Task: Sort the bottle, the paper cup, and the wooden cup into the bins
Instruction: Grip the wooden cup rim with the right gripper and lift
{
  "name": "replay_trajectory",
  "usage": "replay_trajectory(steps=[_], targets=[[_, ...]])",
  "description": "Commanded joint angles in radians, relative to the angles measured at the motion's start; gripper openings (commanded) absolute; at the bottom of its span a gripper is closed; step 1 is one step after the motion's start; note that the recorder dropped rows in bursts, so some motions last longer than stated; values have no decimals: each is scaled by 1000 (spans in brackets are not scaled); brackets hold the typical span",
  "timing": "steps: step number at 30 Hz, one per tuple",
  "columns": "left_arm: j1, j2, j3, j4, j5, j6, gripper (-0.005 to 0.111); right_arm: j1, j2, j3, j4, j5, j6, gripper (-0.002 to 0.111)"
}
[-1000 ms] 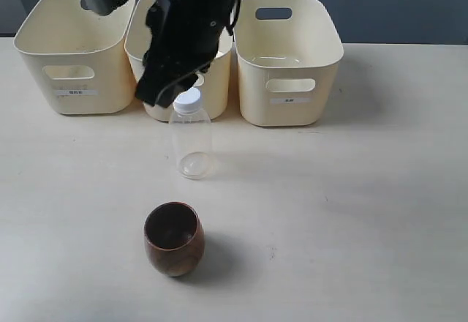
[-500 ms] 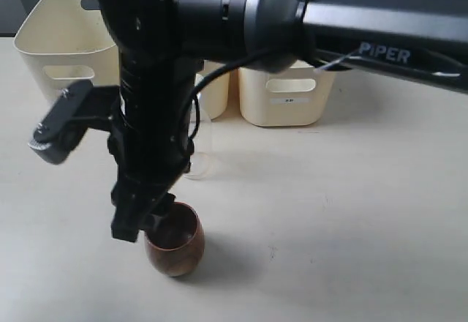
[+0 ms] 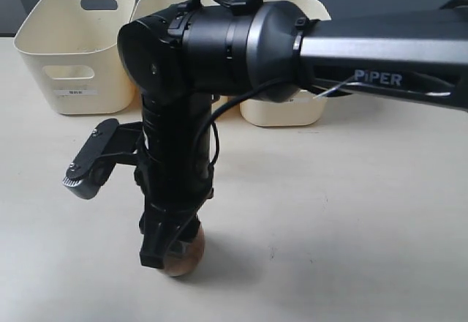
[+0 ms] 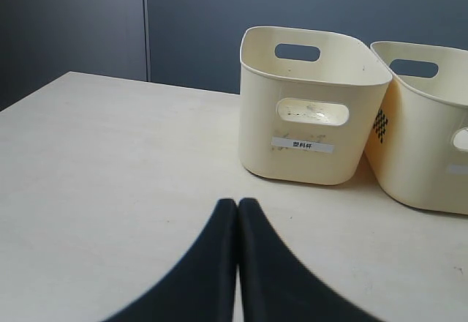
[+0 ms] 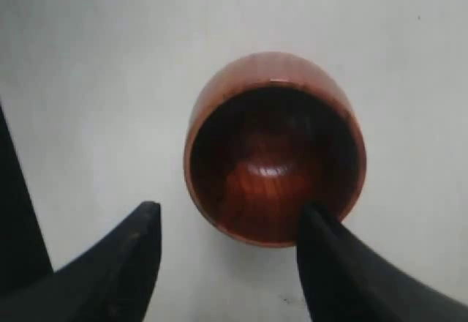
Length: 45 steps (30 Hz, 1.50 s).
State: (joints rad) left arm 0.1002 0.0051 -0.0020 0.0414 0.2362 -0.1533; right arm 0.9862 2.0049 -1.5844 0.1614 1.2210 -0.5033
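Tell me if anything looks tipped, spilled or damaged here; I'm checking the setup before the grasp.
Nothing stands out. The wooden cup stands upright and empty on the table, with the open right claw around its rim. The bins stand upright in a row. The left claw is shut, holding nothing.

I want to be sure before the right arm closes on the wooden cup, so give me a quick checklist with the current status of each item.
1. Right gripper open: ok, jaws apart.
2. Jaws straddling the wall of the wooden cup: ok by the right wrist view, one finger over the cup's mouth at the rim, the other outside.
3. Cup upright: ok, opening faces the wrist camera.
4. Cup empty: ok, only bare wood inside.
5. Left gripper out of the way: ok, shut, well back from the bins, not by the cup.
6. Bottle clear of the arm: cannot tell, the arm hides it in the exterior view.
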Motion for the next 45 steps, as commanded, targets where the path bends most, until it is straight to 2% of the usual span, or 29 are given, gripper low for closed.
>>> replay_trajectory(steps=[1, 16, 27, 29, 31, 33, 34, 45], targets=[[-3, -5, 2, 1, -5, -1, 0, 2, -6, 5, 27, -20, -26, 54], [-3, -5, 2, 1, -5, -1, 0, 2, 3, 5, 111, -96, -96, 54], [-3, -5, 2, 1, -5, -1, 0, 2, 111, 5, 104, -81, -100, 53], [-3, -5, 2, 1, -5, -1, 0, 2, 116, 5, 93, -81, -100, 46], [-3, -5, 2, 1, -5, -1, 0, 2, 116, 5, 79, -78, -100, 29], [-3, -5, 2, 1, -5, -1, 0, 2, 112, 5, 71, -69, -100, 5], [-3, -5, 2, 1, -5, -1, 0, 2, 109, 5, 64, -62, -100, 0], [-3, -5, 2, 1, -5, -1, 0, 2, 0, 3, -23, -25, -100, 0]])
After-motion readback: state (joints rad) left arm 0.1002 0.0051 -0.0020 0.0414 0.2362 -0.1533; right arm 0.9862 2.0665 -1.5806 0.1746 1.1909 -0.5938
